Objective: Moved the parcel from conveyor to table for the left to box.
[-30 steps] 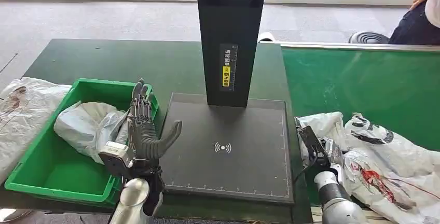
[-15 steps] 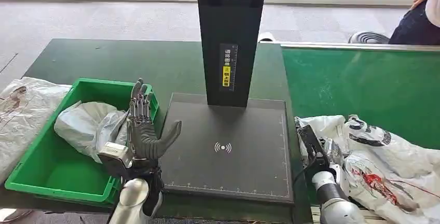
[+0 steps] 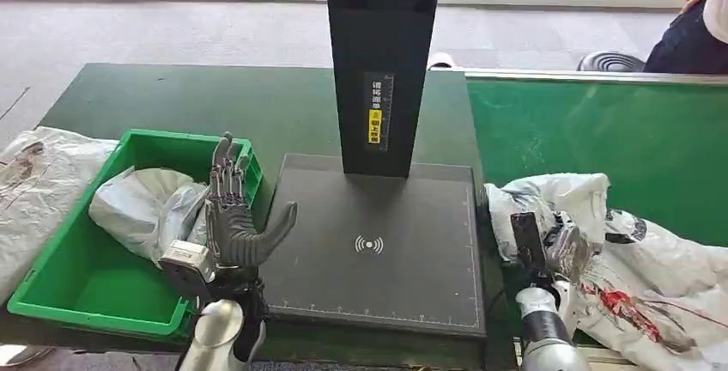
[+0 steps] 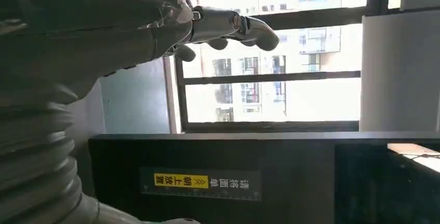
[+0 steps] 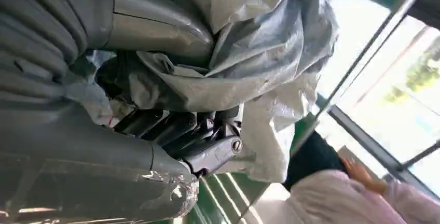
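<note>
Far left, a white printed plastic bag (image 3: 34, 191) lies half off the edge of the dark green desk (image 3: 172, 100). Next to it sits a green plastic bin (image 3: 77, 289) with a grey poly mailer (image 3: 142, 208) crumpled inside.

The left hand (image 3: 233, 232) is raised upright right at the bin's near right corner, holding nothing, fingers (image 3: 225, 173) spread and pointing up, thumb sticking out toward the scanner pad. In the left wrist view the same hand (image 4: 155, 27) is bare in front of the windows, fingertips a bit bent.

In the middle there's the black scanner base plate (image 3: 378, 251) with a little wireless icon on it, and a tall black scanner column (image 3: 380, 62) with a yellow label standing at its back edge.

On the right, the right hand (image 3: 549, 246) sits just past the plate's right edge, at the near end of the green conveyor belt (image 3: 601, 139). It's gripping the parcel (image 3: 558, 199), a white-grey plastic mailer bag that is being lifted off the belt near the plate's edge. The right wrist view shows the dark fingers (image 5: 171, 125) curled tight into the crinkled parcel (image 5: 249, 53), thumb pressed on the other side.

Another white bag with red print (image 3: 661, 294) lies beside it on the belt. A person (image 3: 695, 19) is at the far right corner.
</note>
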Robot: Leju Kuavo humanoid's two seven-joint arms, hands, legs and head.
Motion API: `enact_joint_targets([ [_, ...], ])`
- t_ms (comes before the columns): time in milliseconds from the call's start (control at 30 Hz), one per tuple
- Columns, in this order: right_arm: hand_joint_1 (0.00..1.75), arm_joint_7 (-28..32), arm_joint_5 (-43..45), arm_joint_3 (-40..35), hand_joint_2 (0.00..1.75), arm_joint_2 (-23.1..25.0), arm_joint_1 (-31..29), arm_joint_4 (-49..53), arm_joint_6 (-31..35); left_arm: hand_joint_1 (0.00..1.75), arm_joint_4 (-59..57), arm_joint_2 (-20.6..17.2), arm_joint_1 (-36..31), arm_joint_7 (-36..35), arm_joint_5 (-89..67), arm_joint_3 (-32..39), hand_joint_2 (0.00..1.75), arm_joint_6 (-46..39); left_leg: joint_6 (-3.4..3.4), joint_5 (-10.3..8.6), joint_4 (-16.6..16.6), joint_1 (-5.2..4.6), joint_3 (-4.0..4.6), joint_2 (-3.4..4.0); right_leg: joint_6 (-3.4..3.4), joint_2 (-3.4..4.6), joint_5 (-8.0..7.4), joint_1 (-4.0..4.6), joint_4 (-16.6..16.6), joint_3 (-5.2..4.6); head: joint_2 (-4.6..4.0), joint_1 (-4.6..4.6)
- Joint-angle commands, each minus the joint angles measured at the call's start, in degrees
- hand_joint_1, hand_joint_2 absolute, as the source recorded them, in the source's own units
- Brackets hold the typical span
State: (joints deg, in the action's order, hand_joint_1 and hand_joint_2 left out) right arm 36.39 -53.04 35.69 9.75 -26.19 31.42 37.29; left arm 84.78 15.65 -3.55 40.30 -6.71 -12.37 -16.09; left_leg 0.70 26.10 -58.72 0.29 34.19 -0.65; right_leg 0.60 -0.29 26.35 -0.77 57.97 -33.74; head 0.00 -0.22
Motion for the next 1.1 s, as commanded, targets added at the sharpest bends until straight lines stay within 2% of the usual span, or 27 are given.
enact_joint_targets([
  [33, 1.75, 0.6, 6.3, -18.2, 1.75, 7.2, 13.0, 27.5, -2.4, 0.0, -1.9, 1.1, 3.2, -0.3, 0.3, 1.5, 1.75, 0.5, 0.01, 0.05, 0.1, -0.03, -0.14, 0.19, -0.04, 0.16, 0.02, -0.02, -0.1, 0.07, 0.0, 0.0],
  [400, 1.75, 0.6, 6.3, -18.2, 1.75, 7.2, 13.0, 27.5, -2.4, 0.0, -1.9, 1.1, 3.2, -0.3, 0.3, 1.5, 1.75, 0.5, -0.01, 0.01, 0.3, -0.01, -0.29, 0.35, -0.06, 0.29, -0.05, 0.0, -0.3, 0.16, 0.0, 0.0],
  [600, 1.75, 2.9, 11.3, -27.9, 1.75, 9.0, 21.3, 39.3, -1.5, 0.0, -5.2, 1.2, 1.3, -0.3, -0.3, 1.1, 1.75, 1.2, 0.04, 0.03, 0.1, -0.02, -0.11, 0.11, -0.07, 0.07, 0.07, -0.03, -0.1, 0.02, 0.0, 0.0],
  [733, 1.75, 3.6, 13.3, -36.6, 1.75, 9.1, 23.5, 42.3, -2.8, 0.0, -6.6, 1.0, 0.3, -0.3, -0.2, 0.6, 1.75, 1.4, 0.04, 0.05, 0.2, -0.01, -0.22, 0.17, -0.1, 0.13, 0.06, -0.01, -0.2, 0.1, 0.0, 0.02],
  [933, 1.75, 1.7, 10.5, -47.2, 1.75, 9.6, 17.1, 30.1, -5.8, 0.0, -7.7, 1.1, -1.2, -0.3, 0.5, -1.6, 1.75, 1.0, 0.07, 0.02, 0.2, 0.03, -0.22, 0.52, -0.12, 0.44, -0.04, 0.04, -0.2, -0.02, 0.0, 0.02],
  [1000, 1.75, 2.4, 13.6, -50.0, 1.75, 10.2, 13.8, 23.7, -7.4, 0.0, -8.2, 1.3, -1.6, -0.3, 0.9, -2.2, 1.75, 1.0, 0.07, 0.01, 0.2, 0.06, -0.22, 0.59, -0.12, 0.54, -0.05, 0.06, -0.2, -0.06, 0.0, 0.0],
  [1100, 1.75, 2.5, 18.7, -55.0, 1.75, 10.2, 10.1, 16.3, -6.1, 0.0, -8.5, 1.3, -1.8, -0.3, 1.4, -2.8, 1.75, 0.2, 0.1, -0.02, 0.2, 0.08, -0.24, 0.61, -0.12, 0.57, -0.06, 0.09, -0.2, -0.02, 0.0, 0.02],
])
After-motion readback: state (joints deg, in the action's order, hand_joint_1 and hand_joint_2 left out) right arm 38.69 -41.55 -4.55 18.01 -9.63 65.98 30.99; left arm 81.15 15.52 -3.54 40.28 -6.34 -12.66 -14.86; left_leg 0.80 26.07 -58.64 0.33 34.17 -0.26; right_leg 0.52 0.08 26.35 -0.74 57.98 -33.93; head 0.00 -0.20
